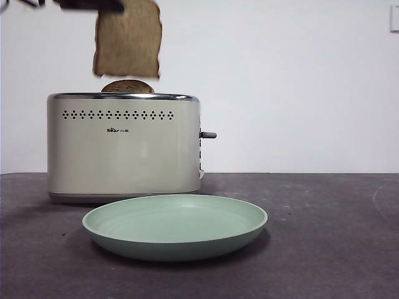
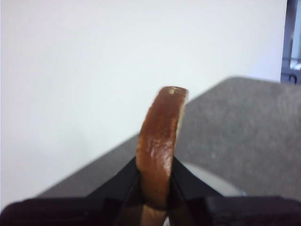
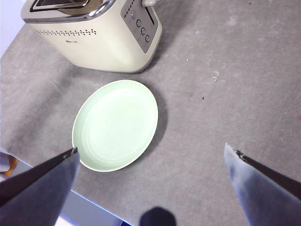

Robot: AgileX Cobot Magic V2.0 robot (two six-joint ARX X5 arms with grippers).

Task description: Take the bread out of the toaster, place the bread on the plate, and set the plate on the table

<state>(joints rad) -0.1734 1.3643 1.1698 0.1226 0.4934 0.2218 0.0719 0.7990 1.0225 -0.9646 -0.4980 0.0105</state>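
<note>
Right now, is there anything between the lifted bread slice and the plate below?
In the front view the bread, held by the left end effector, hangs over the toaster; a second slice pokes from its slot. The plate sits empty in front.

Bright even light; blurred bread (image 2: 160, 150) close-up.
</note>
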